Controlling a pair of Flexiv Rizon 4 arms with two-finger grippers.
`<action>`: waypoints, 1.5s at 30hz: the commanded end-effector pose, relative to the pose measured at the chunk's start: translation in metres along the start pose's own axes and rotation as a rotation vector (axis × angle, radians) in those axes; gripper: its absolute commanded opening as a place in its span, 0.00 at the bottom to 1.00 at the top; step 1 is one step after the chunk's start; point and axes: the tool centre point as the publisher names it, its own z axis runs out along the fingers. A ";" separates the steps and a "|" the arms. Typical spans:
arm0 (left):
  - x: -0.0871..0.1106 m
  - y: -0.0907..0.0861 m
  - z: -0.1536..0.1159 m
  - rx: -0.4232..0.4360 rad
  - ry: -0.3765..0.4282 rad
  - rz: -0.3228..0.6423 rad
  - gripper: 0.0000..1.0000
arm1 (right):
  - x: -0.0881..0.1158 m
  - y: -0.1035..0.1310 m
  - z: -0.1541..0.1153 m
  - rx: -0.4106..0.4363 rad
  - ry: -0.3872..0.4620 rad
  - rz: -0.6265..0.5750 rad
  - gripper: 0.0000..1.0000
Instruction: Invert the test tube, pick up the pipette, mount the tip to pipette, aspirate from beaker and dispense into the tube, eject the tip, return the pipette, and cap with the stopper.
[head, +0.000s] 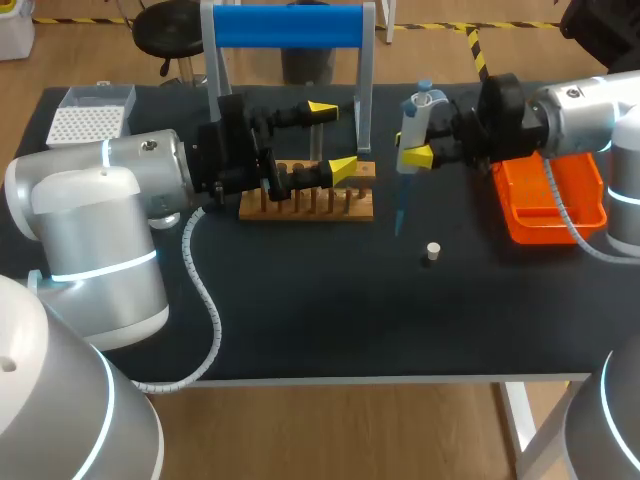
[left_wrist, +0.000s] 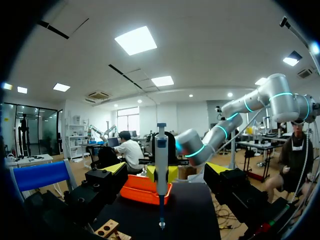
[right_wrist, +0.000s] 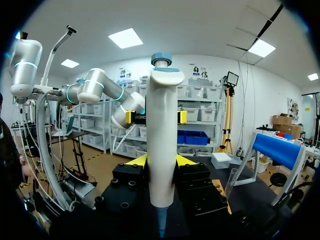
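Note:
My right gripper (head: 412, 148) is shut on a white pipette (head: 414, 120) with a blue cap. It holds the pipette upright above the table, with a thin tip pointing down. In the right wrist view the pipette (right_wrist: 162, 140) stands between my yellow tips (right_wrist: 161, 161). My left gripper (head: 333, 138) is open over the wooden rack (head: 305, 203) and faces the pipette (left_wrist: 161, 165) from a short distance. A clear tube (right_wrist: 231, 182) stands upright by the rack. A small white stopper (head: 432, 251) lies on the dark table, in front of the pipette.
An orange bin (head: 555, 195) sits under my right arm. A blue-topped stand (head: 290, 25) rises behind the rack. A white tip box (head: 90, 115) is at the back left corner. My left arm's cable hangs over the table's front half (head: 330, 320).

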 end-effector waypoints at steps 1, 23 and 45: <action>0.002 0.001 0.001 0.002 -0.006 0.002 1.00 | 0.000 0.001 -0.001 0.001 0.002 0.000 0.00; 0.002 0.001 0.001 0.002 -0.006 0.002 1.00 | 0.001 0.014 -0.034 -0.012 0.010 0.001 0.00; 0.002 0.001 0.001 0.002 -0.006 0.002 1.00 | -0.021 0.034 -0.168 0.021 -0.064 -0.046 0.00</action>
